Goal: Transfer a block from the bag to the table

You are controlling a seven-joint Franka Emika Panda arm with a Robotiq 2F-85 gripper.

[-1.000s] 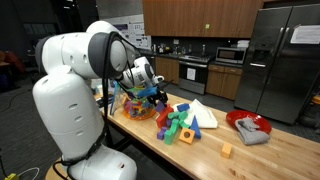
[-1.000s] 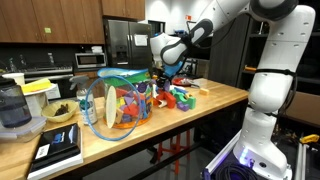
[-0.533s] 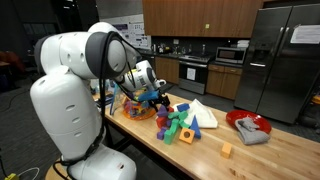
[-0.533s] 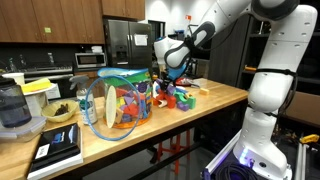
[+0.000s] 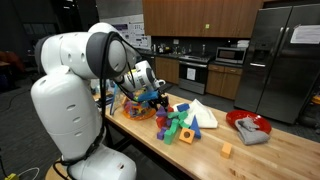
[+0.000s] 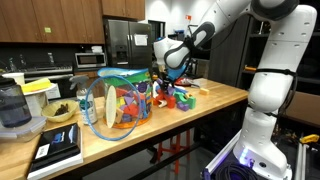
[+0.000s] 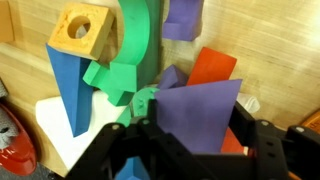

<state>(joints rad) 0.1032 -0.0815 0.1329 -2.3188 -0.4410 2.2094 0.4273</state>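
The clear bag (image 6: 118,103) with a bluish rim (image 5: 132,104) lies on its side on the wooden table (image 6: 215,101), full of coloured blocks; it also shows behind the arm. My gripper (image 7: 190,135) is shut on a purple block (image 7: 195,112) and holds it above a pile of loose blocks (image 5: 180,122) next to the bag. In the wrist view, a green arch block (image 7: 130,60), a blue wedge (image 7: 68,90), a tan cube (image 7: 82,28) and an orange-red block (image 7: 212,68) lie below. The gripper shows in both exterior views (image 5: 157,95) (image 6: 168,66).
A red bowl with grey cloth (image 5: 249,125) and a small orange block (image 5: 226,151) sit further along the table. A white cloth (image 5: 203,113) lies by the pile. A blender (image 6: 12,106), a bowl (image 6: 58,112) and a book (image 6: 58,148) stand beside the bag.
The gripper with the purple block has shifted slightly away from the bag toward the pile, then held still.
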